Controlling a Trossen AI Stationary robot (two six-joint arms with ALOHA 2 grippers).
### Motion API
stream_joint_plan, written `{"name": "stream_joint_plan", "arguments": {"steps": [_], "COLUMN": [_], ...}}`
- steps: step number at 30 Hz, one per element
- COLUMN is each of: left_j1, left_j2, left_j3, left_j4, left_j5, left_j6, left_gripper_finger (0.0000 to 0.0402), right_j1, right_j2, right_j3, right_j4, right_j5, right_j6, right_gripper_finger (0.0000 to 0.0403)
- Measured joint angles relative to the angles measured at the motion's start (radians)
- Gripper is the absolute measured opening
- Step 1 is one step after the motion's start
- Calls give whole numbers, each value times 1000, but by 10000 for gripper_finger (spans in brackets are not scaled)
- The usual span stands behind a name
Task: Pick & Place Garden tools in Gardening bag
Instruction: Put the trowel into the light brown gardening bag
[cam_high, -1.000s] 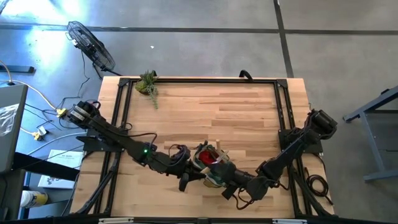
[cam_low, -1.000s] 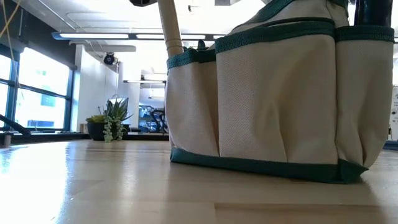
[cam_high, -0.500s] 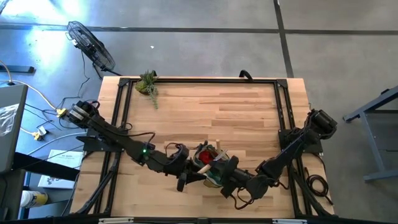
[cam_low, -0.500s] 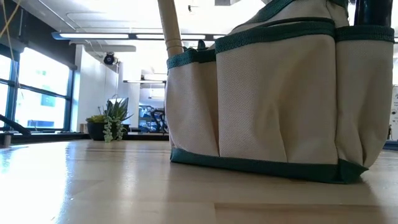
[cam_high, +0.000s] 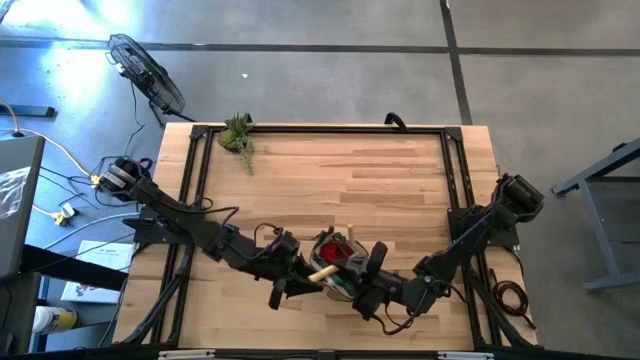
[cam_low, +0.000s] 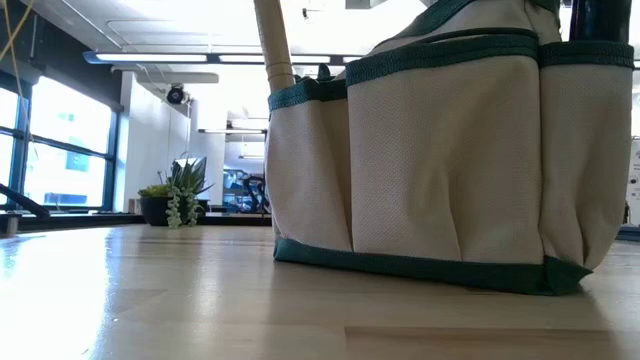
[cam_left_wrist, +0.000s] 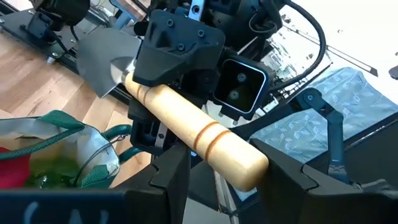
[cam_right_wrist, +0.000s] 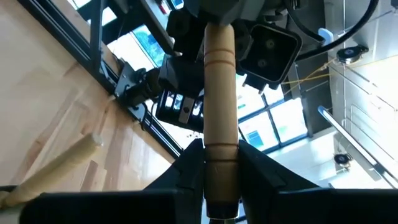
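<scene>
The gardening bag (cam_high: 338, 250), beige with green trim (cam_low: 450, 160), stands near the table's near edge. Red and green items show inside it (cam_left_wrist: 37, 162). A wooden-handled trowel (cam_left_wrist: 186, 121) spans level between my two grippers just above the bag, and its handle also shows in the high view (cam_high: 322, 273). Its grey blade (cam_left_wrist: 102, 62) sticks out beyond my right gripper. My left gripper (cam_high: 287, 287) is at the handle's free end. My right gripper (cam_high: 362, 290) is at the blade end. A second wooden handle (cam_low: 272, 40) sticks up from a bag pocket. My left gripper has the handle's rounded free end (cam_left_wrist: 245, 168) between its two fingers (cam_left_wrist: 177, 180), coming level from the table's left side, along the handle. The trowel is clear of the table. My right gripper pinches the handle near its blade end (cam_right_wrist: 221, 149) between its two fingers (cam_right_wrist: 189, 165). It comes level from the table's right side, fingers along the handle. The handle runs straight on to the other gripper.
A leafy plant (cam_high: 237, 133) sits at the table's far left corner; it also shows in the low view (cam_low: 180, 195). A black frame (cam_high: 320, 129) runs round the table. Bare wood lies across the far half (cam_high: 350, 180). A fan (cam_high: 145, 70) stands off the table.
Both grippers have risen, the trowel between them. More of its wooden handle now shows between them in the high view. The bag has stayed put.
</scene>
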Motion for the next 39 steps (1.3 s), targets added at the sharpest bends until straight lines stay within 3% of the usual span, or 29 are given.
{"name": "stream_joint_plan", "arguments": {"steps": [17,29,36,39], "left_j1": [1,3,-8,-27], "left_j2": [-2,-2,-19,-5], "left_j3": [61,87,105,96], "left_j4": [7,-36,20,-19], "left_j5": [50,142,341,358], "left_j6": [1,51,89,123], "left_gripper_finger": [152,152,152,152], "right_j1": [-6,-7,-9,-7], "right_j2": [1,4,24,4], "right_j3": [0,-2,-17,-5], "right_j4": [-6,-3,-73,-31], "right_j5": [19,9,19,21], "right_j6": [90,134,151,163], "right_gripper_finger": [59,59,59,59]}}
